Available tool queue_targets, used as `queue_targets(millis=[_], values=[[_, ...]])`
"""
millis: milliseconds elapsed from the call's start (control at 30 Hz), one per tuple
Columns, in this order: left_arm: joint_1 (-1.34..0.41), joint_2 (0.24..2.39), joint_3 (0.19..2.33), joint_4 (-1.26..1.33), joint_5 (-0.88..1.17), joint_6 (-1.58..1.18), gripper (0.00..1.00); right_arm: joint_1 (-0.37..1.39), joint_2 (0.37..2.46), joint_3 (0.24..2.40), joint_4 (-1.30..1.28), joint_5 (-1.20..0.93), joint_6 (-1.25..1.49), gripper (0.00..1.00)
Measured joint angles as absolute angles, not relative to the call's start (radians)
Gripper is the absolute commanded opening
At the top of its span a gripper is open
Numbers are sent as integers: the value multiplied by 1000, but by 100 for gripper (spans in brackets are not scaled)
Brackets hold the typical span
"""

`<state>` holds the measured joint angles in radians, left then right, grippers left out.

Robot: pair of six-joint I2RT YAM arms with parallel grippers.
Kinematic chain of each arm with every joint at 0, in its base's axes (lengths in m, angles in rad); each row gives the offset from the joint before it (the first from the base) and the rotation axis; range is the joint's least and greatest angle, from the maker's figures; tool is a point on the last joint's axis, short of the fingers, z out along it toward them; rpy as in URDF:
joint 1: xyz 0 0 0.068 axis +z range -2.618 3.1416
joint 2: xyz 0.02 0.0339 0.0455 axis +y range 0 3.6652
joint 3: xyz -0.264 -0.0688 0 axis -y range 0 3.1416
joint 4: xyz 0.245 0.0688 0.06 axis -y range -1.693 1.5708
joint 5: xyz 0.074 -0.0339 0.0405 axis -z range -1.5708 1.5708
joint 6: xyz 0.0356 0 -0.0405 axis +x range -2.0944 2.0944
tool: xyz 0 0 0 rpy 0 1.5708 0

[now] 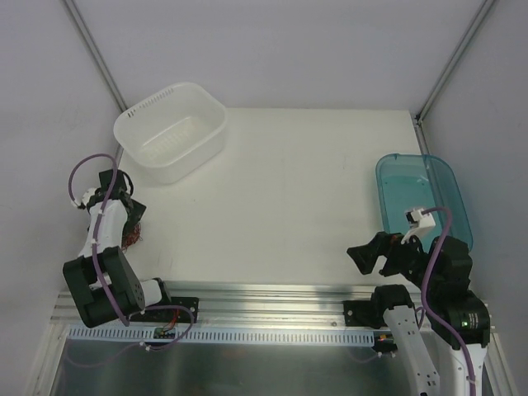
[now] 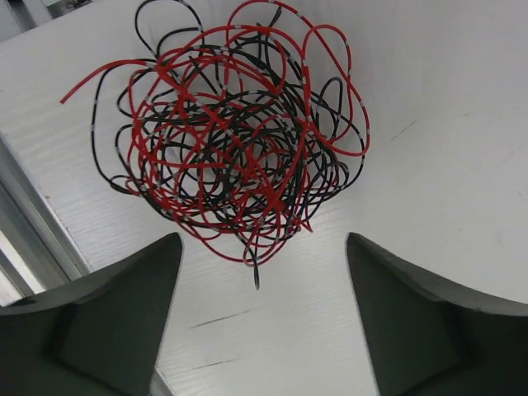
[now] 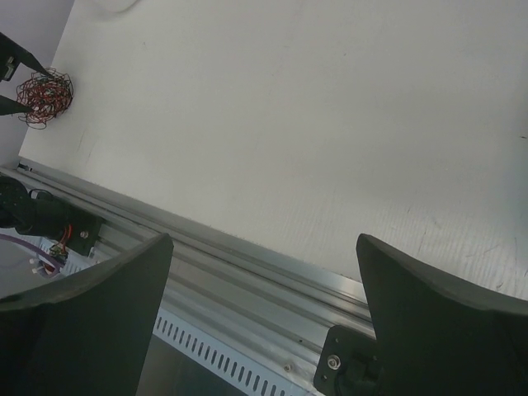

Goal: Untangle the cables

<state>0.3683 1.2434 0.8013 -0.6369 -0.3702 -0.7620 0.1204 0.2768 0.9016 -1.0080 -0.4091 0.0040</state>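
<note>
The cables [image 2: 239, 140] lie as one curly knot of thin red and black wires on the white table, near its front left edge; the top view shows the cables [image 1: 132, 237] only as a small reddish clump. My left gripper [image 2: 262, 239] hovers just short of the knot, open, with a loose black wire end reaching toward the gap between its fingers. Nothing is gripped. From the top, the left gripper [image 1: 130, 219] points down at the clump. My right gripper [image 3: 264, 239] stands open and empty over the front rail, far from the cables [image 3: 45, 96]; the top view has the right gripper [image 1: 369, 260] at the lower right.
A white perforated basket [image 1: 221, 117] stands at the back left. A clear blue bin [image 1: 450, 186] sits at the right table edge. An aluminium rail [image 1: 264, 293] runs along the table's front edge, close beside the knot.
</note>
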Motion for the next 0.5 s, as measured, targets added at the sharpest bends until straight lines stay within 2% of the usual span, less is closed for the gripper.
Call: queue_targets(millis=[67,100,200,233,333,500], values=[[368,1283,801,-616,-355,-752,57,120,283,902,-1008,-414,-4,100],[368,1304,801,-606,-344,-746,41,120,287,902,-1009,-417,-7,100],[368,1361,801,-587,-309,-718,21,120,303,902,-1011,-425,-17,100],[367,1374,799,-579,-295,-706,11,120,310,902,-1012,-427,-21,100],[344,1388,787,-562,-259,-677,0,120,332,902,-1015,-434,-31,98],[142,1385,785,-550,-220,-639,0,121,381,902,-1012,-458,-38,95]])
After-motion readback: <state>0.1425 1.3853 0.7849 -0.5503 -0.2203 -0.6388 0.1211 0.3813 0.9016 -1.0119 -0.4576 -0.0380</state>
